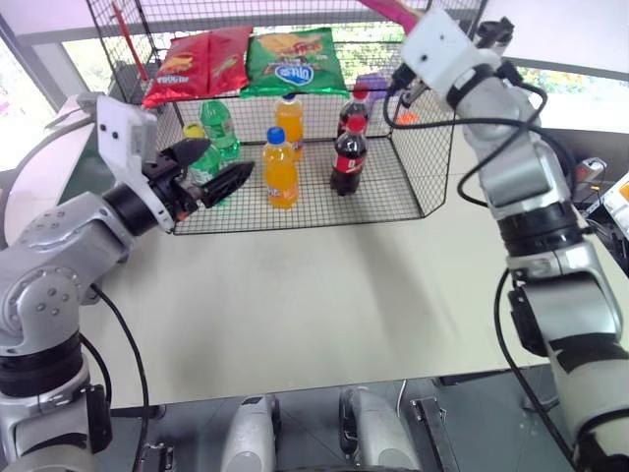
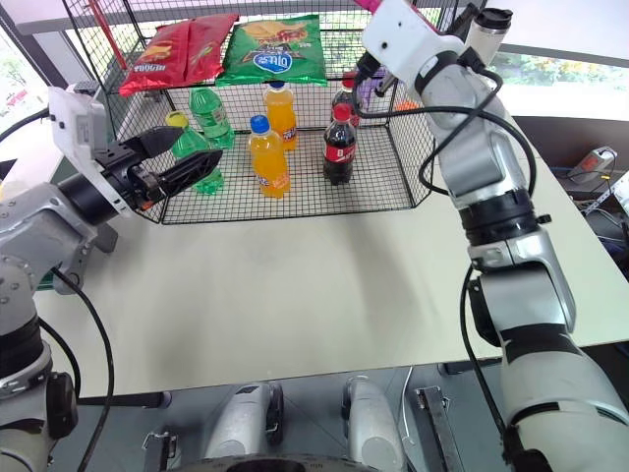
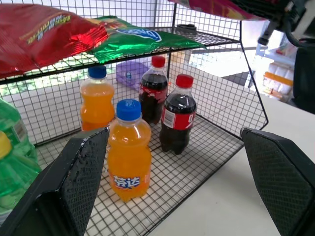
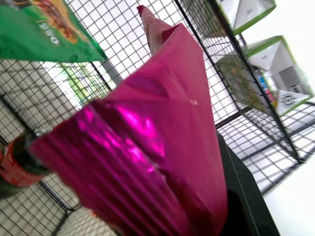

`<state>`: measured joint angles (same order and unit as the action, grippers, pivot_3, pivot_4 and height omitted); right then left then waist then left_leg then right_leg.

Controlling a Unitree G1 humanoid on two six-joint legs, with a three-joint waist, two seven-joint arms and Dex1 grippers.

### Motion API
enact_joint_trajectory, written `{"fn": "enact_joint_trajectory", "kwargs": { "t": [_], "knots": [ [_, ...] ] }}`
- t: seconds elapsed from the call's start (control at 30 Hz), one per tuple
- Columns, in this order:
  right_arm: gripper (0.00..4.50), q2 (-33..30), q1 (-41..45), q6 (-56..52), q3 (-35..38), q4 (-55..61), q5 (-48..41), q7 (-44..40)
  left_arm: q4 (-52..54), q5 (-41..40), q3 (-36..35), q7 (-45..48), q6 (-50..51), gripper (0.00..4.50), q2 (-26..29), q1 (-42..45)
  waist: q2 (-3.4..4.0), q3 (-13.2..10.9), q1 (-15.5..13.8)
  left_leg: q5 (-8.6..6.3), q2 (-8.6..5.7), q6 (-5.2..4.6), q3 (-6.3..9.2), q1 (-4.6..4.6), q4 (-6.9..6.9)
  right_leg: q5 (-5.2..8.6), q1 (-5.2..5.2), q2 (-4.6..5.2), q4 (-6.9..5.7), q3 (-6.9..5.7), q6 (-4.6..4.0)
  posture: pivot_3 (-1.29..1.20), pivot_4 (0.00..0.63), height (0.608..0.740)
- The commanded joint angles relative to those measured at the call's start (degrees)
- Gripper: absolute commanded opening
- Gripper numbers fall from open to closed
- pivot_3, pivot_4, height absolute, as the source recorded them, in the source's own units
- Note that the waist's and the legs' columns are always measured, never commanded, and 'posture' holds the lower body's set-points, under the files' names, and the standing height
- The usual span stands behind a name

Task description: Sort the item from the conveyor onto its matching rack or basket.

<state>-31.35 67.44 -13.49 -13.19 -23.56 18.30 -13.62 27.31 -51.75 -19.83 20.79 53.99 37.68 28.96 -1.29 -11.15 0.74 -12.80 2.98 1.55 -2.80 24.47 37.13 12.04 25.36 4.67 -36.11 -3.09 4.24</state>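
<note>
The item, a shiny magenta-pink crisp bag [image 4: 147,147], is held up at the right end of the rack, and its tip [image 1: 396,9] shows at the top edge of the head view. My right gripper [image 4: 192,206] is shut on its crimped end, with one black finger [image 4: 243,191] showing beside the foil. The rack's flat wire upper shelf [image 3: 216,35] lies just left of the bag. My left gripper [image 1: 210,167] is open and holds nothing, in front of the lower compartment's left end. The conveyor is partly in view at the left edge, behind my left arm.
Two red bags [image 1: 197,61] and a green bag [image 1: 293,59] lie on the upper shelf. The mesh-walled lower compartment [image 1: 425,147] holds orange bottles [image 1: 280,169], cola bottles [image 1: 349,155] and green bottles [image 1: 221,126]. The pale tabletop [image 1: 324,295] spreads in front.
</note>
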Motion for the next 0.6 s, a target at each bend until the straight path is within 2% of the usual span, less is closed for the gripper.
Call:
{"fn": "enact_joint_trajectory", "kwargs": {
  "t": [0.03, 0.33, 0.47, 0.57, 0.6],
  "knots": [
    [0.0, 0.6, 3.8, -0.2, 1.0, -3.0, 1.2, -0.2, 2.7, -0.4, -0.9, -0.8, -1.9, 4.45, -0.4, -0.8, 0.0, 0.0, -0.2, 0.0, -0.01, 0.0, 0.0, 0.02, 0.0, 0.0, 0.0, 0.01, 0.01, 0.0, 0.0, 0.0, 0.15, 0.74],
    [0.0, 4.8, 9.0, 3.1, 0.1, -15.5, 1.4, -1.4, 8.3, -4.2, -2.6, -0.4, -4.0, 4.45, -0.8, -6.2, 0.0, 0.0, 0.1, 0.0, -0.01, 0.0, 0.0, 0.0, 0.0, 0.0, -0.01, 0.01, 0.01, 0.01, 0.0, 0.0, 0.15, 0.74],
    [1.56, 5.4, 10.8, 4.9, 0.7, -19.1, 0.7, -1.9, 9.0, -4.4, -2.1, -1.6, -4.7, 4.5, -1.1, -8.1, 0.0, 0.0, -0.1, 0.0, -0.01, 0.0, 0.02, 0.01, 0.0, 0.0, -0.01, 0.01, 0.01, 0.0, -0.01, 0.0, 0.15, 0.74],
    [3.1, 5.8, 12.1, 5.1, 1.4, -20.6, -0.2, -2.5, 9.2, -4.8, -1.8, -2.2, -5.0, 4.5, -1.2, -8.6, 0.0, 0.0, 0.0, 0.0, -0.01, 0.0, 0.01, 0.01, 0.0, 0.0, -0.01, 0.01, 0.02, 0.0, -0.01, 0.0, 0.15, 0.74],
    [3.33, 5.8, 12.3, 5.1, 1.5, -20.7, -0.4, -2.6, 9.3, -4.9, -1.7, -2.3, -5.0, 4.5, -1.2, -8.7, 0.01, 0.0, 0.1, 0.0, -0.01, 0.0, 0.01, 0.01, 0.0, 0.0, -0.01, 0.01, 0.02, 0.0, -0.01, 0.0, 0.15, 0.74]
  ]
}}
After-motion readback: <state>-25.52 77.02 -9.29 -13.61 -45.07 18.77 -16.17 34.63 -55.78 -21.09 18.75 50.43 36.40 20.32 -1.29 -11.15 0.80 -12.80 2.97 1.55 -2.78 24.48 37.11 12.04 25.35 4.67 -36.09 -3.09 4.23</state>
